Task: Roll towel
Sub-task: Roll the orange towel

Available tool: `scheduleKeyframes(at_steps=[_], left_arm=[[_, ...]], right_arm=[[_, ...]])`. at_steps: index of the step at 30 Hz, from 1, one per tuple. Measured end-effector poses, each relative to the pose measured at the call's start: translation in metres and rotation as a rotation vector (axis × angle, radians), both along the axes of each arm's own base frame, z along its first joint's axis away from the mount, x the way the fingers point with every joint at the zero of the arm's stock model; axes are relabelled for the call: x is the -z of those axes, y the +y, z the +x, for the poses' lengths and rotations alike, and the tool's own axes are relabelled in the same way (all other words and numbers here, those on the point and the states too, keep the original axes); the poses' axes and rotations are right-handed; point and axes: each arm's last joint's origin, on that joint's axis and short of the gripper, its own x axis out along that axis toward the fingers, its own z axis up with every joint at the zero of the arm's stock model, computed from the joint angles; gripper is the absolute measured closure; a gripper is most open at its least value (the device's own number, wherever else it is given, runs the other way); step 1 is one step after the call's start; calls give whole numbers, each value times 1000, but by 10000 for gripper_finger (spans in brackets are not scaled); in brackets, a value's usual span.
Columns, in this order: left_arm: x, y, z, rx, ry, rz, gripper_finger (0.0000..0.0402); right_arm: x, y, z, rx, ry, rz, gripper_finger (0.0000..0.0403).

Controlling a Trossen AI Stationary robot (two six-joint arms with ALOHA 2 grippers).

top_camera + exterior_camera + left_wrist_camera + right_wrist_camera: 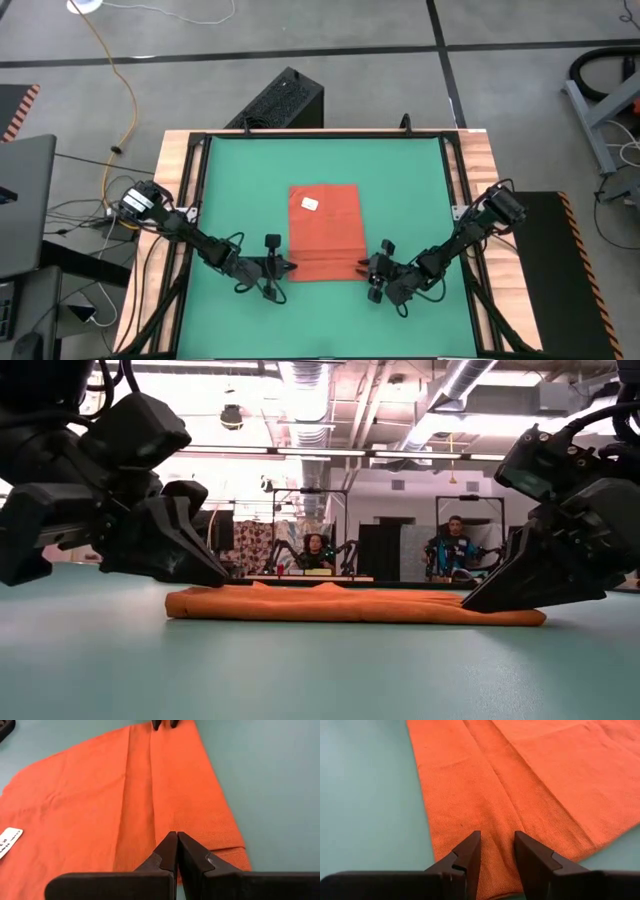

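— Where are your arms?

— Both reach low over the green mat (400, 180), angled inward from the table's side edges. My left gripper (289, 265) sits at the near left corner of the towel (323, 230), my right gripper (362, 266) at the near right corner.

— And the towel?

— Flat near the mat's middle, long side running away from me, its near end folded into a low band.

— Your claws?

— Left fingers (170, 851) are pressed together over the towel's near edge, pinching nothing I can see. Right fingers (470, 851) stand narrowly apart over the cloth.

— Anything only one camera catches?

— The white tag (309, 203) faces up in the overhead view; the table-level view hides it, showing instead the towel's (350, 605) low thickness.
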Motion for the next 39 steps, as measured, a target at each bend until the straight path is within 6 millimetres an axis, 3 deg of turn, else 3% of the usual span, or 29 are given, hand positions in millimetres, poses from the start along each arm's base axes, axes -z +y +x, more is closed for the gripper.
scheduleKeyframes(at_steps=[13, 20, 24, 32, 39], left_arm=[[23, -1, 1, -30, 43, -16, 401], [28, 1, -2, -56, 91, -55, 401], [30, 1, -3, -73, 106, -71, 401], [31, 2, -4, -80, 122, -76, 401], [31, 2, -4, -95, 118, -87, 401]], right_arm=[[-7, 3, 1, -39, -32, -17, 264], [-56, 9, -4, -135, -170, -89, 262], [-72, 12, -7, -190, -220, -138, 240], [-44, 13, -2, -237, -116, -249, 131], [-20, 15, 0, -276, -44, -287, 112]])
